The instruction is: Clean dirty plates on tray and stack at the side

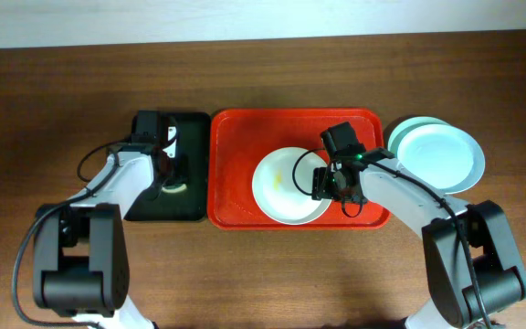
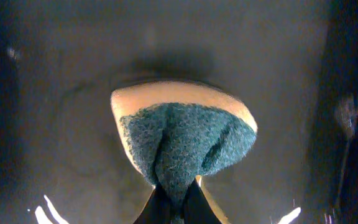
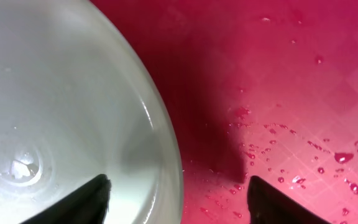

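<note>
R gripper (image 3: pixel 178 194) fingers spread wide astride white plate (image 1: pixel 277 196) rim (nothing pinched), plate mid red tray (image 1: pixel 236 137), L gripper (image 2: pixel 178 202) clenched on sponge (image 2: pixel 185 143) over black tray (image 1: pixel 194 137), two blue plates (image 1: pixel 441 155) overlapping beside tray's right edge.

— What sits on the brown wooden table (image 1: pixel 263 274) toward the left?

— A narrow black tray (image 1: pixel 190 196), and over it a sponge (image 2: pixel 185 143): yellow body, green scouring face, creased down the middle.

— Is it touching the tray?

— Can't tell. There's a dim shadow just beyond it.
</note>
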Available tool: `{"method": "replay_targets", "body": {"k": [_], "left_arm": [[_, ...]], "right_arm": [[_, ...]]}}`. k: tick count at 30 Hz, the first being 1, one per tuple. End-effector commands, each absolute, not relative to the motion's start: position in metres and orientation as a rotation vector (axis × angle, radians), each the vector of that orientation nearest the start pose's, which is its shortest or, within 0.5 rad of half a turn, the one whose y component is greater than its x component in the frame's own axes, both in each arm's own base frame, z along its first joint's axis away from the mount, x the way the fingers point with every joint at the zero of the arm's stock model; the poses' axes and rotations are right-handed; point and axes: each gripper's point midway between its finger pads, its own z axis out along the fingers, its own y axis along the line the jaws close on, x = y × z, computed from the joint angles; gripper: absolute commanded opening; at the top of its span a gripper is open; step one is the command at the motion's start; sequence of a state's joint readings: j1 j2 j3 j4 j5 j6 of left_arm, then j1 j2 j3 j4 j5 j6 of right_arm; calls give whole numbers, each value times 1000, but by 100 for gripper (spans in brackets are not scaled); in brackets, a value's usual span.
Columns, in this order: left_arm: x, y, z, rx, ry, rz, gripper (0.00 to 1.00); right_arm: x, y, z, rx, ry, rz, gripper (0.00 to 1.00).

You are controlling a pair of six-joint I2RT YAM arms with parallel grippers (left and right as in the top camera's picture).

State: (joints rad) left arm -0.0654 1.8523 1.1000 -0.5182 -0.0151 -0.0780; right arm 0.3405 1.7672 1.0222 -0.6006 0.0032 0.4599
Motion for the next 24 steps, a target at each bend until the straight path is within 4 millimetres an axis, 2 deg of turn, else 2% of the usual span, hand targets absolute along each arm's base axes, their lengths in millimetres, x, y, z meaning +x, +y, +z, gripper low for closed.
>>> {"method": "replay_targets", "body": {"k": [1,4,6,8,12,16,20,23,24], "left_arm": [[392,-21,54,13,2735,9,0],[398,-22,84,10,2645,1,0],[403,-22,98,9,2596,-3,0],[406,-22,100,9,2581,-5,0],[404,-22,90,9,2604,-3,0],[402,-21,66,10,2666,6,0],[403,-21,49,11,2697,10,0],[404,-21,46,11,2699,10,0],[404,-21,46,11,2699,9,0]], "right_arm": [[318,114,2,164,2953,100,76],[316,112,0,165,2956,94,76],[316,112,-1,165,2955,95,76],[316,112,-1,165,2953,96,76],[316,112,-1,165,2953,96,75],[317,113,-1,165,2950,99,48],[318,113,-1,164,2944,102,30],[318,113,-1,164,2941,103,24],[319,113,-1,164,2941,103,12]]}}
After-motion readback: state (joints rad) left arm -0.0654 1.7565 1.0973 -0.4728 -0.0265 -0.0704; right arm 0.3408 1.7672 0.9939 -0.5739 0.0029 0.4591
